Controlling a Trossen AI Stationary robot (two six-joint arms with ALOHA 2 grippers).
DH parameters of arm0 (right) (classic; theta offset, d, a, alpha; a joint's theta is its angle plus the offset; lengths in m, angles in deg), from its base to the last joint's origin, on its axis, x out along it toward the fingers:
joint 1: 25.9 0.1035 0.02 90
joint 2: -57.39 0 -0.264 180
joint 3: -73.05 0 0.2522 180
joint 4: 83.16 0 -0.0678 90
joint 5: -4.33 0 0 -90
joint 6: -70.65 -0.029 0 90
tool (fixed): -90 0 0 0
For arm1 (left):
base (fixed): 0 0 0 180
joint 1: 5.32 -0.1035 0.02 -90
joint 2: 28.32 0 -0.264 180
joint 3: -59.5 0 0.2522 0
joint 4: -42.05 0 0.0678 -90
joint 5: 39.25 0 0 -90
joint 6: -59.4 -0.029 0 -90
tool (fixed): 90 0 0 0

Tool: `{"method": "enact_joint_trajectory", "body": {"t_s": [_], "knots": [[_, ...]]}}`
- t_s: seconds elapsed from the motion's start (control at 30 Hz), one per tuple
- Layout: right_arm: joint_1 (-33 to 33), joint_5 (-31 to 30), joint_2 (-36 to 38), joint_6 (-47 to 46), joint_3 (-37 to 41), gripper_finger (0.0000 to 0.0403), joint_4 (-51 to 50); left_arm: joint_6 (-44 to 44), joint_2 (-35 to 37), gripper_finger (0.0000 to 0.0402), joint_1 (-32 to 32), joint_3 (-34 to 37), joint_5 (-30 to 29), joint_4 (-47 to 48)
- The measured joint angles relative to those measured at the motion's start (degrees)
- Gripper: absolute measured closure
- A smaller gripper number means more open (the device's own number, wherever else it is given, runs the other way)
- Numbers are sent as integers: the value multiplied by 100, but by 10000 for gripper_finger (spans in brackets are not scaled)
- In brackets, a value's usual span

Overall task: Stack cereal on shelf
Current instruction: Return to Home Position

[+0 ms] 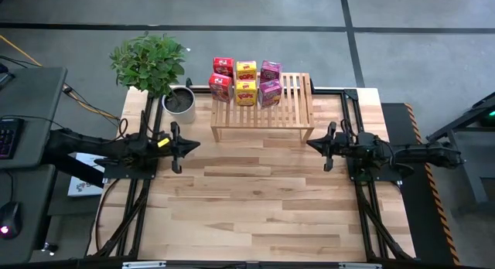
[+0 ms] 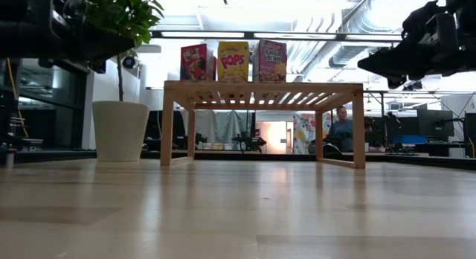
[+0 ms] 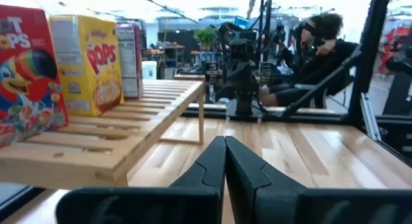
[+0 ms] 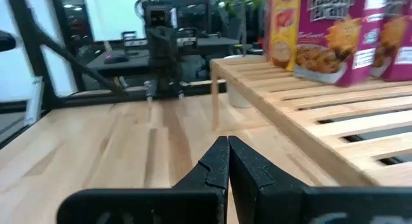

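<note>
Six small cereal boxes stand upright on their bottoms on the left half of the slatted wooden shelf (image 1: 286, 107), in two rows: red (image 1: 221, 77), yellow (image 1: 246, 82), pink (image 1: 270, 82). The low view shows the front row: red (image 2: 195, 62), yellow (image 2: 233, 62), pink (image 2: 272, 61). My left gripper (image 1: 197, 145) is shut and hovers off the shelf's left near corner; its tips (image 3: 225, 140) hold nothing. My right gripper (image 1: 309, 143) is shut off the shelf's right near corner, and its tips (image 4: 228, 140) are empty too.
A potted plant (image 1: 151, 62) in a white pot (image 1: 179, 100) stands left of the shelf at the table's far edge. Bare tabletop (image 1: 255, 199) lies in front of the shelf. A person (image 3: 322, 44) sits in the room beyond the table.
</note>
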Motion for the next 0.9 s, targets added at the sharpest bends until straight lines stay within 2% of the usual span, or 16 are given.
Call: {"method": "enact_joint_trajectory", "body": {"t_s": [0.3,0.4,0.9], "knots": [[244,98,1389,0,2,402,-1022,4,1928,401,211,2,9,1737],[261,94,1409,0,4,402,-1032,0,1916,401,211,11,2,2103],[283,122,1399,0,4,402,-1217,2,1906,401,360,7,76,2104]]}}
